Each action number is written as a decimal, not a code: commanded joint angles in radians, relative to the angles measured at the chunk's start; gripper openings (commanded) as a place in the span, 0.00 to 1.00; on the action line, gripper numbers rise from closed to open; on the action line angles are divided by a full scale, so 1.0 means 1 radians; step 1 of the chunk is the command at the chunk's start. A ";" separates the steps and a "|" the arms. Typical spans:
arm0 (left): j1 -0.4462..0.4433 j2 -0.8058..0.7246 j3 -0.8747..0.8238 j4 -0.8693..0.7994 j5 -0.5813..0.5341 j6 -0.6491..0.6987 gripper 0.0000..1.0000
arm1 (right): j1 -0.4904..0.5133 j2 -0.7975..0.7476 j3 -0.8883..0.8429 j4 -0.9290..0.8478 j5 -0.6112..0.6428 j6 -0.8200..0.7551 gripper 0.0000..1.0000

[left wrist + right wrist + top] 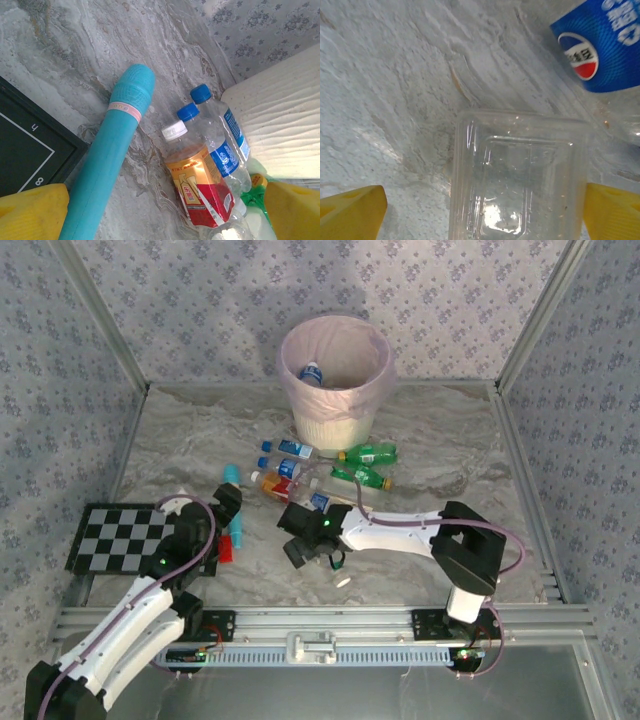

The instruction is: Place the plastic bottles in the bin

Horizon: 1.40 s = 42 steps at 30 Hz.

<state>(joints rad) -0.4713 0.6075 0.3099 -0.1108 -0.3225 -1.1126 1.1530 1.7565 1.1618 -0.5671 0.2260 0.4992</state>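
The cream bin [335,375] with its pink liner stands at the back with one blue-labelled bottle [311,371] inside. In front of it lie blue-labelled bottles [295,448], a red-labelled bottle [272,483] and two green bottles [368,453]. My left gripper [230,502] is open beside the teal tool [115,155], and the red-labelled bottle [200,185] and blue-capped bottles [220,145] lie ahead of its yellow fingers [30,207]. My right gripper [485,220] is open around the square base of a clear bottle [520,175]. A blue Pepsi-labelled bottle [600,45] lies just beyond.
A black-and-white checkerboard [120,535] lies at the left near edge. The teal tool [236,505] has a red object beside it. The clear bottle's white cap [343,581] rests near the front. Patterned walls close in the table on three sides.
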 commanded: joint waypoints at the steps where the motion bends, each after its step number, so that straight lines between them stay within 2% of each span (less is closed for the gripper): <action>1: 0.000 0.020 0.003 0.023 0.007 -0.019 1.00 | 0.009 0.037 0.055 -0.079 0.035 -0.019 0.99; 5: 0.001 0.050 0.010 0.040 0.030 -0.018 1.00 | 0.008 0.049 0.055 -0.068 0.026 -0.017 0.93; 15: -0.003 0.069 0.026 0.043 0.041 -0.008 1.00 | 0.010 0.044 0.042 -0.056 0.024 -0.019 0.65; 22: -0.008 0.066 0.025 0.037 0.045 -0.012 1.00 | 0.009 0.024 0.039 -0.039 0.021 -0.024 0.54; 31: -0.018 0.106 0.071 0.063 0.098 0.074 1.00 | -0.048 -0.151 0.010 0.069 -0.059 -0.130 0.52; 37: -0.051 0.161 0.106 0.088 0.106 0.118 1.00 | -0.153 -0.287 0.076 0.142 -0.130 -0.229 0.51; 42: -0.096 0.224 0.141 0.109 0.106 0.145 1.00 | -0.290 -0.376 0.118 0.288 -0.246 -0.268 0.49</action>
<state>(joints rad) -0.5461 0.8066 0.4061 -0.0395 -0.2241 -1.0100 0.9218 1.4353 1.2373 -0.3912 0.0677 0.2893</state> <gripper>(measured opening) 0.999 0.519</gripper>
